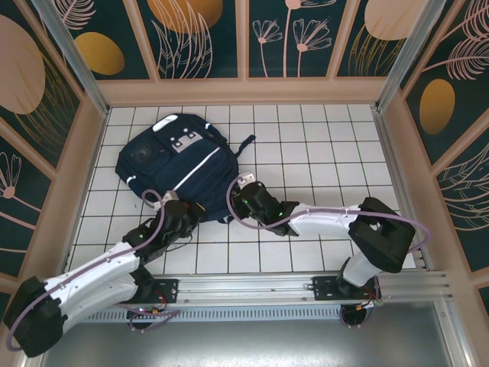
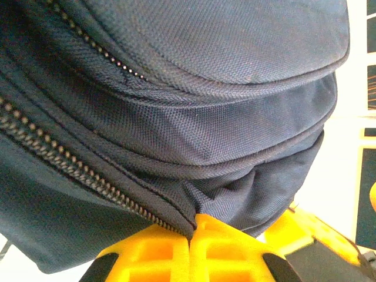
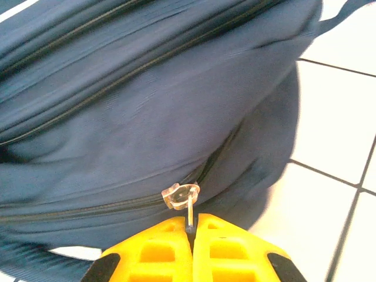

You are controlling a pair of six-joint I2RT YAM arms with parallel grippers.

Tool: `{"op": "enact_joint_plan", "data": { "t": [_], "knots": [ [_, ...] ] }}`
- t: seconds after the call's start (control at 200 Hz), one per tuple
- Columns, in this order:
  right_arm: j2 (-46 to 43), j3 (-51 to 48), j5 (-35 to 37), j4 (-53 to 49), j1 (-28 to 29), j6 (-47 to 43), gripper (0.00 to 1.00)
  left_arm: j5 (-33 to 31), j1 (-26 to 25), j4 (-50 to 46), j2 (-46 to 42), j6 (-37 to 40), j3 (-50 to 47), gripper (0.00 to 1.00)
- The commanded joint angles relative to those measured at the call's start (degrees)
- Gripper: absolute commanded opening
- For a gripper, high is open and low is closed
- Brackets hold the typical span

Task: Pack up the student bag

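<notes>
The navy student bag [image 1: 179, 160] lies flat on the white tiled table, its white stripe running diagonally across it. My left gripper [image 1: 191, 212] is at the bag's near edge. In the left wrist view its yellow fingers [image 2: 153, 252] are shut, pinching a fold of the bag's fabric [image 2: 205, 117] beside a zipper [image 2: 64, 164]. My right gripper [image 1: 243, 191] is at the bag's near right side. In the right wrist view the right gripper [image 3: 192, 222] is shut on the thin metal tab of a zipper slider [image 3: 182, 197] with a clear plastic end, on the bag [image 3: 147, 106].
A loose bag strap [image 1: 244, 141] trails to the right onto the tiles. Patterned walls [image 1: 244, 38] box in the table on three sides. Open white tiles [image 1: 321, 145] lie right of the bag.
</notes>
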Motion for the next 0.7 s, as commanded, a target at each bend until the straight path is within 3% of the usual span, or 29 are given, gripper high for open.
{"op": "enact_joint_plan", "data": {
  "t": [0.0,0.16,0.355,0.561,0.696],
  "knots": [
    [0.62,0.81,5.4,-2.14,-5.02,-2.25,0.0,-7.32,0.81,-9.27,-4.2,2.56,-1.05,0.0],
    [2.84,1.55,5.94,-1.37,-9.65,-3.05,0.0,-8.3,0.87,-12.35,-8.15,3.34,-2.15,0.0],
    [-8.64,-5.65,9.01,0.96,-9.75,0.11,0.0,-5.92,2.14,-7.4,-5.18,9.64,-0.61,0.0],
    [-20.43,-10.6,9.71,-5.29,-9.18,3.47,0.0,0.24,10.69,-4.22,4.29,20.08,5.47,0.0],
    [-25.68,-12.28,10.29,-8.28,-5.03,5.19,0.0,1.93,16.29,-3.26,7.48,25.1,8.42,0.0]
  ]
}}
